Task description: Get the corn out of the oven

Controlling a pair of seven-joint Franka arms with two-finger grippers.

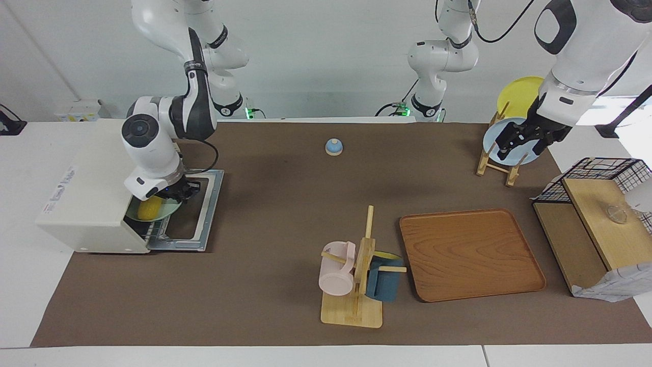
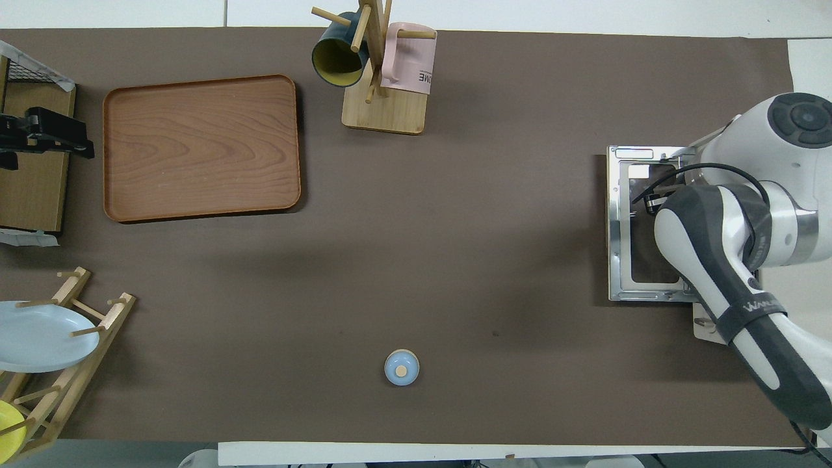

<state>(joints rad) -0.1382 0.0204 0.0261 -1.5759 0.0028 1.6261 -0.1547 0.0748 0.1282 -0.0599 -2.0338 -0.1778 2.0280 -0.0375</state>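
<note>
the oven sits at the right arm's end of the table with its door dropped flat onto the mat, so the mouth is free to reach into. the corn lies on a pale green plate at the lip of the oven's mouth, just above the wire rack; in the facing view it is at about nine o'clock from the door's glass. the right gripper is down at the plate's rim, at roughly two o'clock from the corn, wrist bent low so the fingers can come in level under the oven's roof. its fingers are nearly closed, but whether they are already pinching the plate, i cannot tell: the arm's own body hides them, and in the overhead view the arm covers corn and plate altogether. it looks as though the plate serves as a carrier for the cob. the left gripper waits in the air over the plate rack, apparently open and holding nothing.
</note>
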